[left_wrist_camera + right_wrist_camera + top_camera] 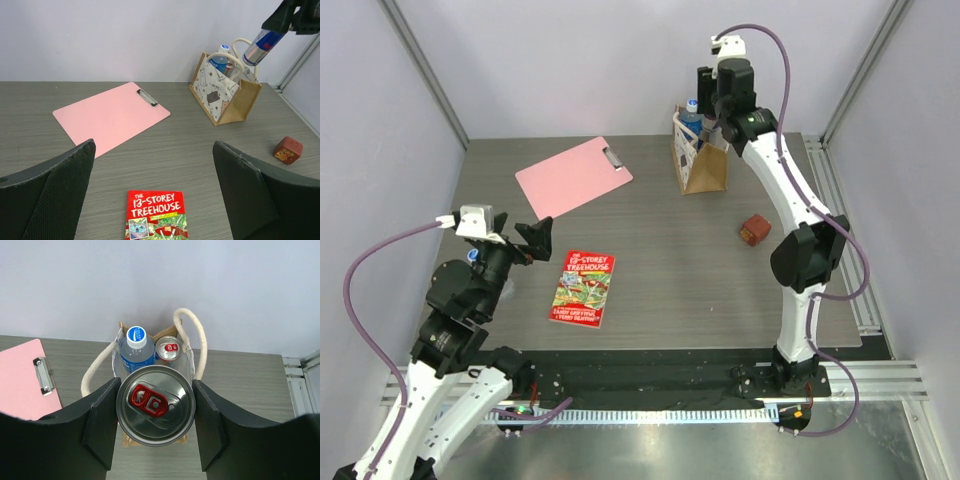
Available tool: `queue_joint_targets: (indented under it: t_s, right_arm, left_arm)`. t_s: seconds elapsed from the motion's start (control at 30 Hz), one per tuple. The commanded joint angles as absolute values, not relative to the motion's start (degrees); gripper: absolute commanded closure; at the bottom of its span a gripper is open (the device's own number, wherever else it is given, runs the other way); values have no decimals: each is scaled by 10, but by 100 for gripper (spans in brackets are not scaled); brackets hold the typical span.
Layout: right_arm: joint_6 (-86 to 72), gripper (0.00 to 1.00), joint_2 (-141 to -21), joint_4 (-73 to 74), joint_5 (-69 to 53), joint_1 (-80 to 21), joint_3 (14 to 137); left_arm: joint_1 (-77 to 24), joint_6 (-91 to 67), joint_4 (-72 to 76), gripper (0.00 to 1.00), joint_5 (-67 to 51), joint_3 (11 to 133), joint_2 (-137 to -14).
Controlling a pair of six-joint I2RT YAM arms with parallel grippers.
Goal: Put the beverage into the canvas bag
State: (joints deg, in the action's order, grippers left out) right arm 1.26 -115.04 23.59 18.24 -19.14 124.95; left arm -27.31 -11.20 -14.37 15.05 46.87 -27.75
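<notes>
My left gripper (535, 238) hung wide open and empty near the table's 9 o'clock. At its 4 o'clock lay a red book (583, 288) titled "The 13-Storey Treehouse", and at its 1 o'clock a pink clipboard (573, 175). My right gripper (156, 386) clamped the beverage can (155, 412), blue and silver with a red tab; I could not read its label. It hung over the mouth of the canvas bag (703, 160), at the table's 1 o'clock. A blue-and-white-capped bottle (136, 347) and a second can (169, 349) stood inside. A red block (755, 231) sat at the bag's 5 o'clock.
</notes>
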Motion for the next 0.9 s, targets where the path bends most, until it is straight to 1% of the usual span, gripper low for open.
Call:
queue_joint_targets:
  t_s: [0.0, 0.2, 0.3, 0.87]
  right_arm:
    - [47, 99, -1171, 123, 156, -178, 1282]
    - [76, 99, -1217, 105, 134, -169, 1282]
    - [80, 99, -1226, 104, 136, -164, 1260]
    - [28, 99, -1272, 122, 124, -146, 1218]
  left_arm:
    - [-272, -102, -121, 0, 151, 468, -283]
    - [-272, -105, -120, 0, 143, 468, -286]
    - [-272, -105, -120, 0, 142, 468, -286]
    - [-272, -104, -120, 0, 141, 468, -286]
